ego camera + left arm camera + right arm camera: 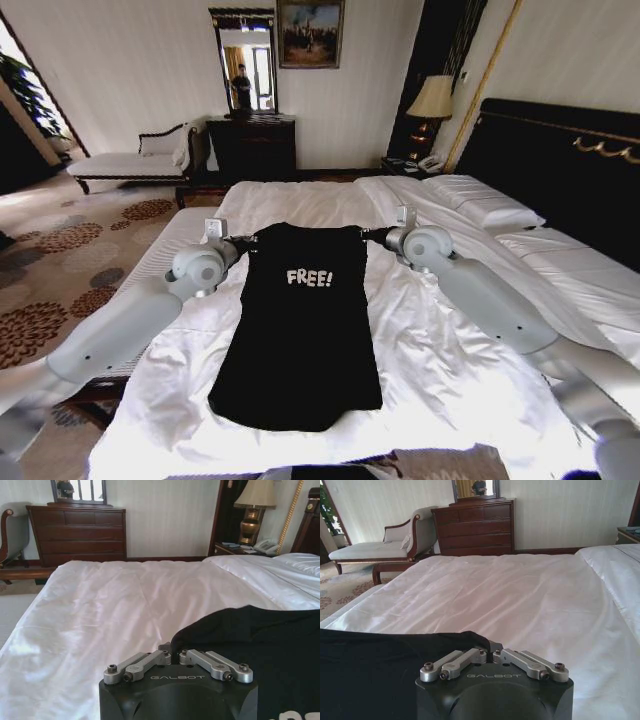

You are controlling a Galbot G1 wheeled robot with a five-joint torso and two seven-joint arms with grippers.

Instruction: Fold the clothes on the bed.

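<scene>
The black T-shirt (300, 340) with white "FREE!" lettering is held up by its far end, stretched lengthwise over the bed's white duvet (440, 360), its sides forming a narrow strip with no sleeves sticking out. My left gripper (243, 239) is shut on the shirt's far left corner, and my right gripper (367, 234) is shut on the far right corner. Seen from the left wrist, the gripper (172, 650) pinches the edge of the black fabric (260, 640). From the right wrist, the gripper (491, 647) likewise meets the fabric (375, 665) at its tip.
White pillows (485, 205) and a dark headboard (560, 160) are on the right. Past the bed's far edge stand a dark dresser (252, 145), a pale chaise longue (130, 160) and a nightstand with a lamp (432, 105). Patterned carpet (60, 260) lies left.
</scene>
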